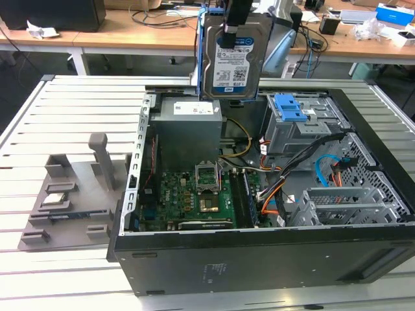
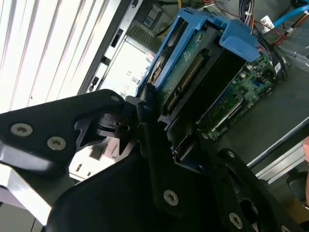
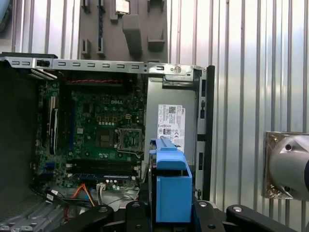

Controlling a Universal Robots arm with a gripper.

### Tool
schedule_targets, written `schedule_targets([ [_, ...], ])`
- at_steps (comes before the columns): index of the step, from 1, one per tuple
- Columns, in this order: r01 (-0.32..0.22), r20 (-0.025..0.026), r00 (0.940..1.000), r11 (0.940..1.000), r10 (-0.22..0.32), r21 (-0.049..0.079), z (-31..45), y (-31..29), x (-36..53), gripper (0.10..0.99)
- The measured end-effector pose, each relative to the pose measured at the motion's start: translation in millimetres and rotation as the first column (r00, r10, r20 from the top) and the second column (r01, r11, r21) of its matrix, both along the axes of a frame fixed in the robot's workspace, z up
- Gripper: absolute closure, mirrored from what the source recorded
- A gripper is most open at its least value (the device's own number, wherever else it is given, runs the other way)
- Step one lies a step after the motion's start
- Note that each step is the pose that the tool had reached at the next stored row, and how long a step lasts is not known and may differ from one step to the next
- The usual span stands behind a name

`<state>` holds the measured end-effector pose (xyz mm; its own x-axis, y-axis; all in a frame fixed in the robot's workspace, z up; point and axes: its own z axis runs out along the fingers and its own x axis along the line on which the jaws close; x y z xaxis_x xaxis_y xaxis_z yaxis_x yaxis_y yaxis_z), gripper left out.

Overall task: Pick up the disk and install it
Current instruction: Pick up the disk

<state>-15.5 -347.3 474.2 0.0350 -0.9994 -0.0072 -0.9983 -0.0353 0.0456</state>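
Where the disk hangs: the flat rectangular silver hard-drive disk [image 1: 235, 61] with a white-and-blue label and blue plastic bracket is in the air above the open case, clear of it, near the power supply box.
Long axis: upright in the exterior view, one short edge up in the gripper and the other pointing down at the case.
Faces: the labelled face looks toward the exterior camera; in the second wrist view the green circuit-board face of the disk [image 2: 193, 72] shows.
Claw: the black two-fingered gripper [image 1: 232, 27] is clamped on the disk's upper end, a finger on each flat side; the first wrist view shows the gripper [image 3: 171, 213] closed around the blue bracket.
Beneath: one black open tower computer case [image 1: 259, 265] lies on its side on a slatted metal table [image 1: 71, 103].
Inside, counted: one grey power supply box [image 1: 188, 129], one green motherboard [image 1: 201, 194], one grey metal drive cage with a blue latch [image 1: 292, 123].
Beside the case: one grey plastic fixture tray [image 1: 71, 194], toward the exterior view's left.
Disks: one.
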Motion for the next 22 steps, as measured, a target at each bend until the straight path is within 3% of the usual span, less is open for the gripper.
schedule_targets([
  [5, 0.0, 0.0, 1.0, 1.0, 0.0, 0.0, 0.0, 0.2, 31.5, 0.725],
  [9, 0.0, -0.0001, 1.0, 1.0, 0.0, 0.0, 0.0, 0.2, 45.9, 0.725],
  [14, 0.0, -0.0001, 1.0, 1.0, 0.0, 0.0, 0.0, 0.4, 77.5, 0.725],
  [22, 0.0, -0.0001, 1.0, 1.0, 0.0, 0.0, 0.0, 0.4, 109.3, 0.725],
])
